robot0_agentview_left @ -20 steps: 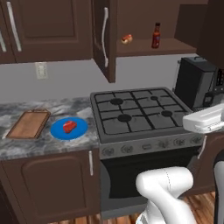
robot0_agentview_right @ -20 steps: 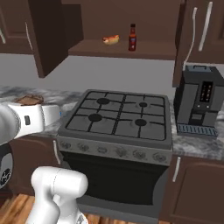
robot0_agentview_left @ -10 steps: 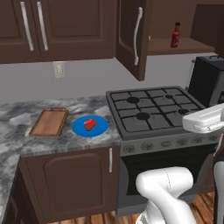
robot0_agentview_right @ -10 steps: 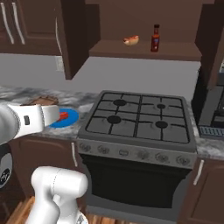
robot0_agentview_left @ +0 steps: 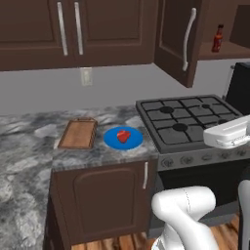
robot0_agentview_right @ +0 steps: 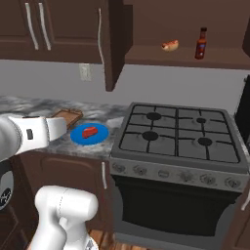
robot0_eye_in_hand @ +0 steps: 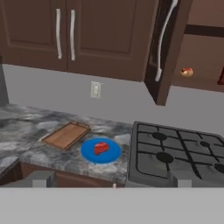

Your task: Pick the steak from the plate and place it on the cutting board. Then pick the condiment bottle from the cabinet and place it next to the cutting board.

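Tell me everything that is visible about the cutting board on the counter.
The cutting board is a brown, wooden-looking rectangle with a raised rim and a small handle at its far short end. It lies flat on the grey marbled counter, beside the blue plate that holds the steak, apart from it. The plate lies between the board and the stove. Nothing lies on the board, and nothing but the counter touches it.
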Tool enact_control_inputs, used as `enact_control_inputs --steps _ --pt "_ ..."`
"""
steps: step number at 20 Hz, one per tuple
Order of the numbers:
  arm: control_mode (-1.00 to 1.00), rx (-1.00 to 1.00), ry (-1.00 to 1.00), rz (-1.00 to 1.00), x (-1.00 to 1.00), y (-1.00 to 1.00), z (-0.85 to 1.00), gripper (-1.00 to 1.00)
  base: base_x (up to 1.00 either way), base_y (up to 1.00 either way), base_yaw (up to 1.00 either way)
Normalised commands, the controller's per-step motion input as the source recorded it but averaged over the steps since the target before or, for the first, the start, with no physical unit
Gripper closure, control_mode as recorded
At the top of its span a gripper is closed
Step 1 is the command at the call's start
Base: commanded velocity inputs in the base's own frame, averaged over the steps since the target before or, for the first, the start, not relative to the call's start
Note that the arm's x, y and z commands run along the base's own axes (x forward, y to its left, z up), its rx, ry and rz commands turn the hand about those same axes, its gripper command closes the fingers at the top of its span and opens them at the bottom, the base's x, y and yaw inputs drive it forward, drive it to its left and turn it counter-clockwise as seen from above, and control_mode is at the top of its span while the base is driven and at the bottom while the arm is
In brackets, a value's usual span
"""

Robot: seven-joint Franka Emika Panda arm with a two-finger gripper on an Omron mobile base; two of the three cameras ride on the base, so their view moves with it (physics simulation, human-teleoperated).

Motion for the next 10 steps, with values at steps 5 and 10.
enact_control_inputs --steps 5,10 --pt "1.00 0.00 0.00 0.00 0.00 0.00 0.00 -1.00 -0.08 0.50 0.00" --pt "1.00 0.00 0.00 0.00 0.00 0.00 0.00 -1.00 -0.08 0.49 0.00"
